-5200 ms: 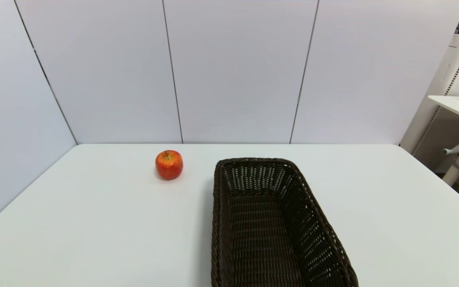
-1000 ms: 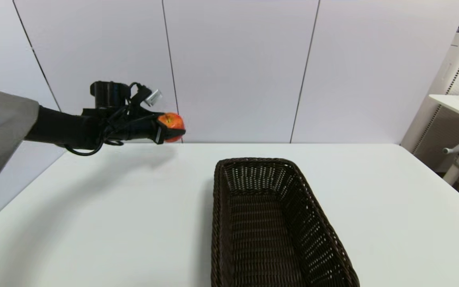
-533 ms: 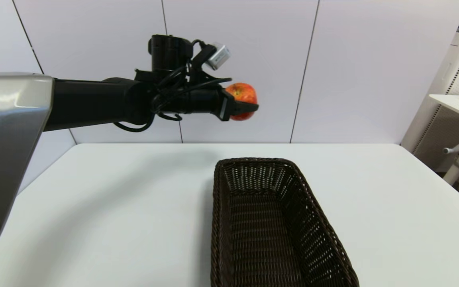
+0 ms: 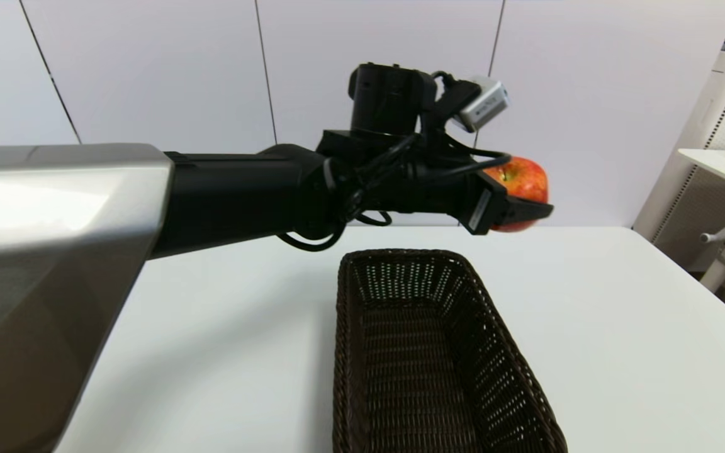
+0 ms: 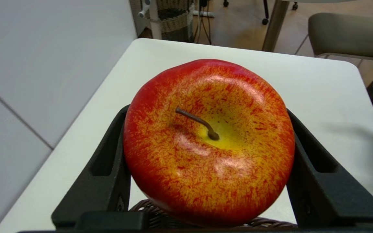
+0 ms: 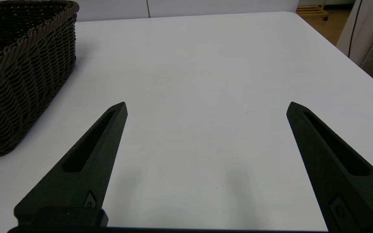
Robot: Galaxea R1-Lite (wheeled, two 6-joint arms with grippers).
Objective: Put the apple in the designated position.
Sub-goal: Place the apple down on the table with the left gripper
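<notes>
We had the apple (image 4: 522, 178) in the air, carried by the left gripper (image 4: 517, 211) above the far end of the basket (image 4: 428, 352) and a little to its right. By our judgement the step in hand was the carry to the basket, where the empty inside would serve as the position. To do it well we needed to keep the fruit high enough to clear the wicker rim, travel level, and only descend once fully over the basket's opening. The skin looked glossy and the body round, so we judged that a jerk could let it slip or turn between the fingers; a slow lowering into the basket, then a gentle release, should keep it from rolling.

The left claw pinched the apple on two opposite sides, its fingers (image 5: 108, 168) spread about as wide as the fruit and pressed against its flanks, stem toward the wrist camera. Nothing else touched it.

The right gripper (image 6: 206, 106) sat low over the table right of the basket, near our side, its fingers spread wide and holding nothing.
</notes>
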